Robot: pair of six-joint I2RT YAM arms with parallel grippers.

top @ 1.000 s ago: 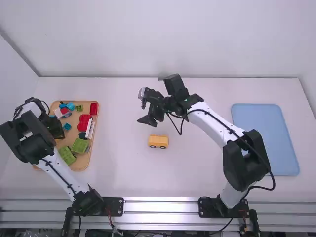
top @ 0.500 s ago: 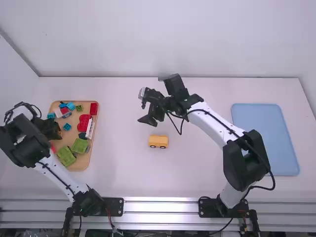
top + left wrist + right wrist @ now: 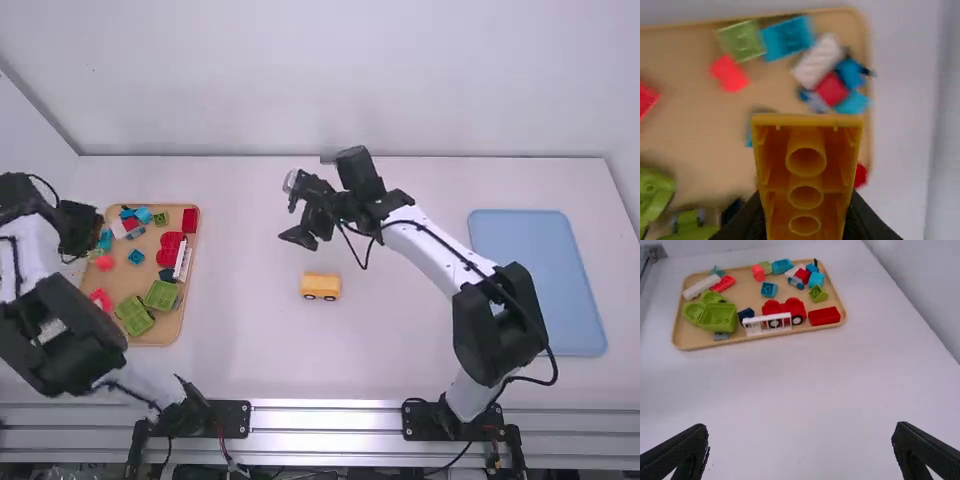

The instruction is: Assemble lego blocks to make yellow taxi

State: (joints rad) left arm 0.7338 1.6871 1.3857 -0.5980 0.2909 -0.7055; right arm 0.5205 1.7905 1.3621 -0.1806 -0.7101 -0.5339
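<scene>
Left gripper (image 3: pixel 806 220) shifted up and left in high view, by upper-left corner of tray (image 3: pixel 128 285), 1 yellow block (image 3: pixel 832 197) pinched; likely taxi's next piece. Yellow car base (image 3: pixel 321 286) sat near frame's centre. Right gripper (image 3: pixel 802 432) hung empty, 2 fingers spread.

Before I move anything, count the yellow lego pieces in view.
2. One yellow wheeled block is on the white table; one hollow yellow block is between the left fingers. More may be hidden.
</scene>
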